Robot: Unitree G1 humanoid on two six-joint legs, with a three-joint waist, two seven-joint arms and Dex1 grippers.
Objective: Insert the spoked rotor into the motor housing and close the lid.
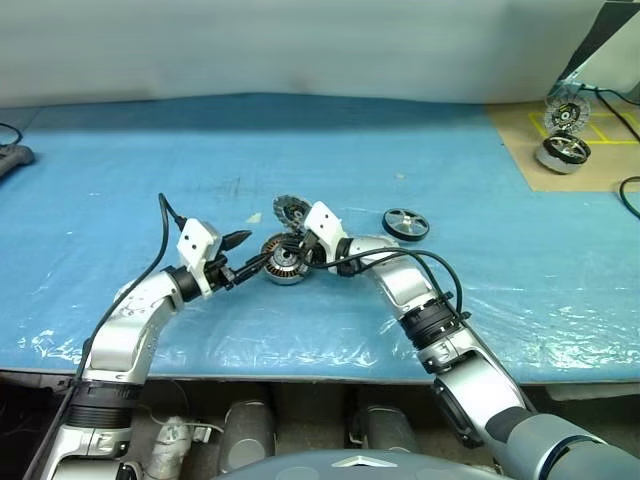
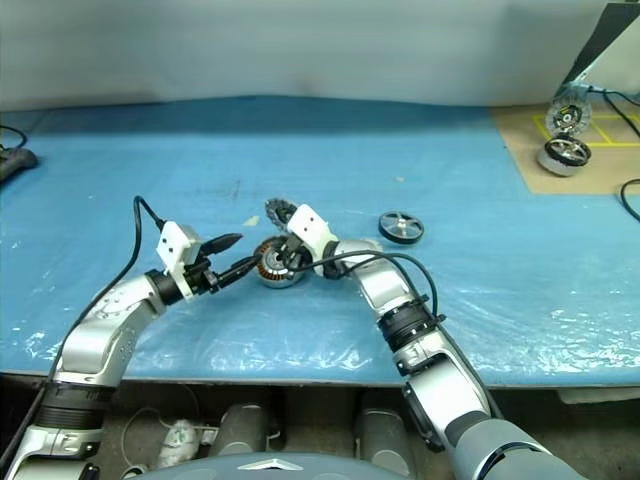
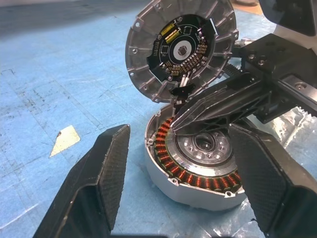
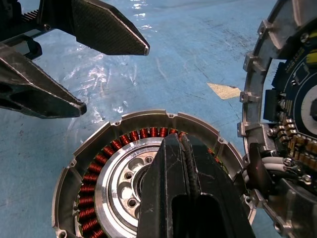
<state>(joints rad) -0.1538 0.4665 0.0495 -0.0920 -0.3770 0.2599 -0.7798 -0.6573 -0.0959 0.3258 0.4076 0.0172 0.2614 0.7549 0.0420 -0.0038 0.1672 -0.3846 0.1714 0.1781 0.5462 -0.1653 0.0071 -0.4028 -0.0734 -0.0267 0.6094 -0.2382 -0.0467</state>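
Observation:
The motor housing (image 1: 282, 264) lies open on the blue table, its copper windings (image 3: 190, 177) ringed around a silvery centre. The lid (image 3: 181, 47) stands tilted up at the housing's far edge, circuit side showing, joined to it by short wires. My right gripper (image 4: 178, 141) is shut, with nothing seen between its fingers, and its tips rest over the housing's centre. My left gripper (image 1: 257, 248) is open at the housing's left side, one finger (image 3: 106, 168) on either flank. The spoked rotor (image 1: 405, 224) lies flat on the table to the right, apart from both grippers.
One other drum motor sits on a brown board (image 1: 540, 170) at the far right. A dark object (image 1: 10, 157) lies at the left edge. Black cables trail from both wrists. The table's front edge (image 1: 300, 370) runs just below my arms.

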